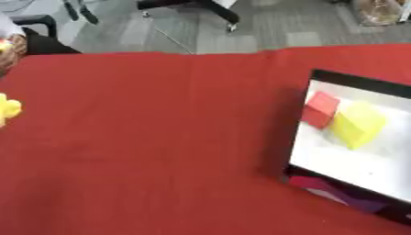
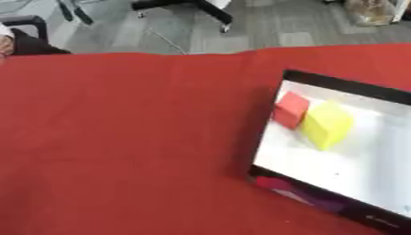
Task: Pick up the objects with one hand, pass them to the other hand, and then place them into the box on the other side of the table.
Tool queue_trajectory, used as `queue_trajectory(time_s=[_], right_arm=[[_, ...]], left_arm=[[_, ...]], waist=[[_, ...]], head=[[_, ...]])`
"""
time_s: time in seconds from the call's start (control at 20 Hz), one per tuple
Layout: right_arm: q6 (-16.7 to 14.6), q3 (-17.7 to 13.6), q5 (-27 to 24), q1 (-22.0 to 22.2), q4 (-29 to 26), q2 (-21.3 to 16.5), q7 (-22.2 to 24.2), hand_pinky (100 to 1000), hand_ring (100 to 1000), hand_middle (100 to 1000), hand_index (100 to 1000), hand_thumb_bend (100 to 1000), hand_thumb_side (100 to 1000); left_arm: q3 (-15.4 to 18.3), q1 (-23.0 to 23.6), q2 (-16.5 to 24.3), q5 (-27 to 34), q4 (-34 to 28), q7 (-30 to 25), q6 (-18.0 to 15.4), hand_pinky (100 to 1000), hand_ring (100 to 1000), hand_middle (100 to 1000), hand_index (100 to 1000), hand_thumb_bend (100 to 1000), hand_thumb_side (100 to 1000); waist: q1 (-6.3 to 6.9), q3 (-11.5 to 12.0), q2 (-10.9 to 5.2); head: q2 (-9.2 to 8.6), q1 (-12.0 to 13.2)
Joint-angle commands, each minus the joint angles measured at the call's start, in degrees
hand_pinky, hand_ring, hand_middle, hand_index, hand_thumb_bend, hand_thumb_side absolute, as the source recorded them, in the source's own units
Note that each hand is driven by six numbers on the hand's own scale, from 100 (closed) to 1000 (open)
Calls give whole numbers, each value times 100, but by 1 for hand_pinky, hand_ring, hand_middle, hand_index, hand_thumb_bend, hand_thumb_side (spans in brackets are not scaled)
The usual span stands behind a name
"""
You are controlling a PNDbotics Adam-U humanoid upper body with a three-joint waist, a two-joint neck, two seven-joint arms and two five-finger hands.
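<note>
A black-rimmed box (image 1: 298,137) with a white floor stands on the right of the red table (image 1: 160,137). Inside it a red block (image 1: 320,109) lies next to a yellow block (image 1: 358,124), the two touching. At the far left edge of the left eye view a small yellow object (image 1: 9,109) rests on the cloth, cut off by the frame. Neither of my hands shows in either view.
A person's hand (image 1: 11,48) holding something yellow and red shows at the upper left corner. Beyond the table's far edge are a grey floor and the base of an office chair (image 1: 201,9). A purple patch (image 1: 345,196) marks the box's near wall.
</note>
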Motion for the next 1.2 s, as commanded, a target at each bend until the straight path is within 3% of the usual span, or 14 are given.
queue_trajectory(time_s=[0.05, 0.65, 1.2], right_arm=[[-7, -29, -51, -66, -111, -201, -13, 914, 1000, 1000, 923, 100, 152], [52, 224, 7, -321, -61, -50, 386, 914, 1000, 1000, 931, 100, 135], [187, 470, 22, -624, -46, 199, 753, 917, 1000, 1000, 940, 100, 121]], left_arm=[[108, -1, 367, 168, -405, 25, 44, 955, 834, 698, 603, 100, 193], [-206, 56, 220, 888, -2415, -129, 4, 972, 804, 663, 605, 100, 237], [-768, -512, -374, 763, -2733, -759, -14, 1000, 802, 653, 605, 100, 281]], waist=[[-16, 19, -268], [-98, 50, -387], [-144, 39, -498]], head=[[40, -60], [169, -530], [112, -762]])
